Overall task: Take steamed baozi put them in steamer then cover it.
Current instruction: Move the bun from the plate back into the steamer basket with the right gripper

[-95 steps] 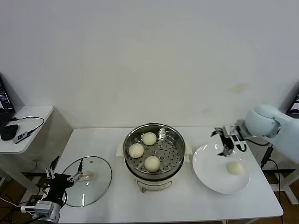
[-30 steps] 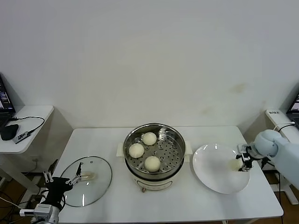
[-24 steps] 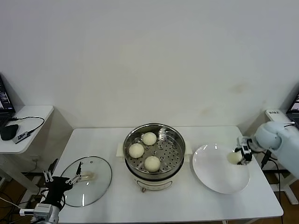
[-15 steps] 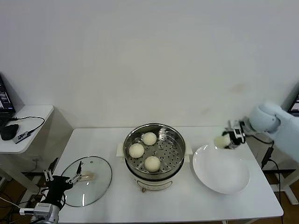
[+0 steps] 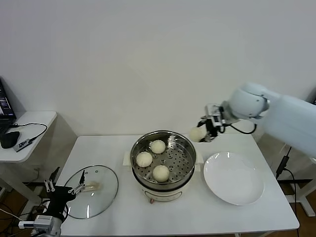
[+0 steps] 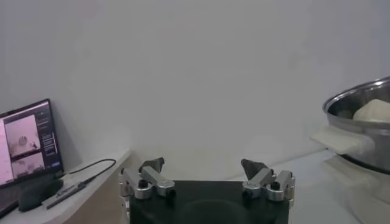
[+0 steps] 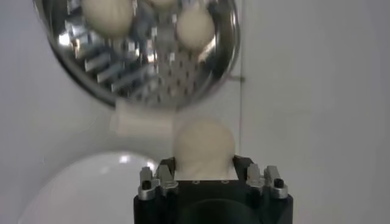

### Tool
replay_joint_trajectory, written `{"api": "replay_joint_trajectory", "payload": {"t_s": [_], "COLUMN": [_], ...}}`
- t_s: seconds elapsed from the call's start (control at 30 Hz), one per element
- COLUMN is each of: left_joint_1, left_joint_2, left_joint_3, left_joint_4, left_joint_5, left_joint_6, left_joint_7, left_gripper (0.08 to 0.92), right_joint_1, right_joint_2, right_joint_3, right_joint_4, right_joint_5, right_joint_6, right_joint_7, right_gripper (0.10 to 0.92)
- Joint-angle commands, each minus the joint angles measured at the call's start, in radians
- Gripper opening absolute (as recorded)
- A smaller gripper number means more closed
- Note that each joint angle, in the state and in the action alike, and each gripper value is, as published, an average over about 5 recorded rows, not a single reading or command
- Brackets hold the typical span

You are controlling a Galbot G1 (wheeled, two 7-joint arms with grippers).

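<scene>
The last baozi [image 5: 197, 134] is in my right gripper [image 5: 203, 132]. My fingers are closed on its sides, and it hangs in the air, not touching anything. It is round, so it has no long side to turn.

The steamer [image 5: 189, 148] is just to the left of my baozi and a bit nearer and lower. My bun is up by the far right part of its rim, not over the middle yet. So I think I must go left and a little nearer, then down. Three baozi sit inside already: one far [image 5: 157, 146], one at the left [image 5: 143, 159], and one near [image 5: 161, 173]. The right part of the holey bottom looks bare, and I think that spot is best.

The white plate [image 5: 247, 190] is on the right of the steamer, with nothing on it.

My left gripper [image 5: 63, 190] waits high at the near left, fingers spread wide, holding nothing. It is just beside the glass lid [image 5: 102, 178], which lies flat on the table [image 5: 182, 212], so that arm is nearer for the covering.

In my right wrist view the gripper hides the back of the bun, so I cannot see just where my fingers [image 7: 166, 167] touch it.
</scene>
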Motion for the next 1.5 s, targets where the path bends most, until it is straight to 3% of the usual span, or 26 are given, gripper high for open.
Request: {"api": "replay_joint_trajectory", "payload": {"t_s": [0.03, 0.37, 1.3, 1.5], "left_joint_1": [-0.002, -0.004, -0.002, -0.005], "left_joint_2": [-0.005, -0.002, -0.011, -0.008], "left_joint_3": [-0.003, -0.017, -0.017, -0.013], "left_joint_4": [-0.002, 0.000, -0.002, -0.001], "left_joint_5": [0.001, -0.007, -0.005, -0.005], "left_joint_6": [0.000, -0.001, -0.007, -0.006], "left_joint_7": [-0.001, 0.000, -0.002, -0.003], "left_gripper": [0.823, 0.823, 0.823, 0.823], "right_joint_1": [0.030, -0.074, -0.156, -0.123], "right_joint_2": [0.171, 0.234, 0.242, 0.213], "right_joint_3": [-0.100, -0.109, -0.097, -0.067], "right_joint_4": [0.028, -0.029, -0.067, -0.026], "right_joint_5": [0.133, 0.083, 0.020, 0.052], "right_joint_6": [-0.105, -0.198, -0.200, -0.201], "right_joint_7": [0.094, 0.173, 0.194, 0.190], "right_gripper": [0.609, 0.611, 0.621, 0.752]}}
